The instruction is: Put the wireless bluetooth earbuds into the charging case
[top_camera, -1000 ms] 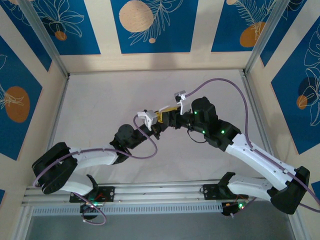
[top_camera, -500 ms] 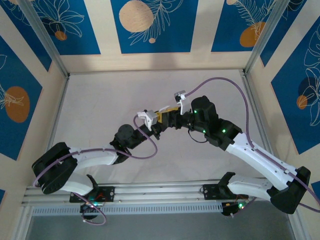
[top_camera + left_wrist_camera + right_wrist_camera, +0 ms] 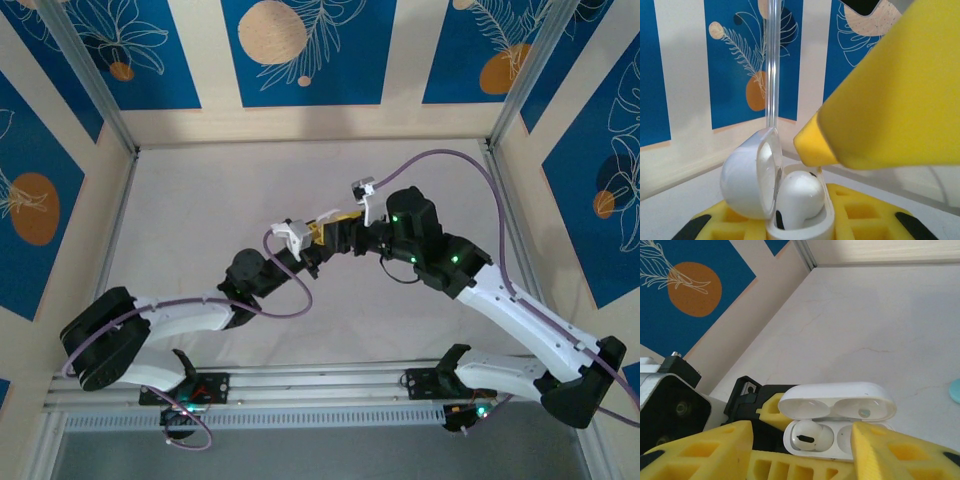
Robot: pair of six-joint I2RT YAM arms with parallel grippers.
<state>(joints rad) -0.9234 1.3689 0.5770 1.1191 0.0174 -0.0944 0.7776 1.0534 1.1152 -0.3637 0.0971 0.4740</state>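
Right wrist view: a white case is seen held up off the table, with its lid swung open toward 12 o'clock.
Case contents: one white earbud is seated in the socket on the 9 o'clock side. The socket on the 3 o'clock side is partly hidden behind a yellow finger, and its contents cannot be told.
Left wrist view: the earbud is seen rounded end up inside the case, with the lid standing at 9 o'clock of it.
Left gripper: it is clenched on the case, which is wedged between the yellow fingers at 6 o'clock.
Right gripper: its fingers are partly open and nothing is grasped. One finger is seen at 2 o'clock, just above the earbud and apart from it.
Left arm: it is stretched from 7 o'clock toward the table's middle.
Right arm: it is bent in from 5 o'clock, and its wrist is brought up against the left one.
Right wrist view's edge: a pale blue object is cut off at 3 o'clock and is too partial to be named.
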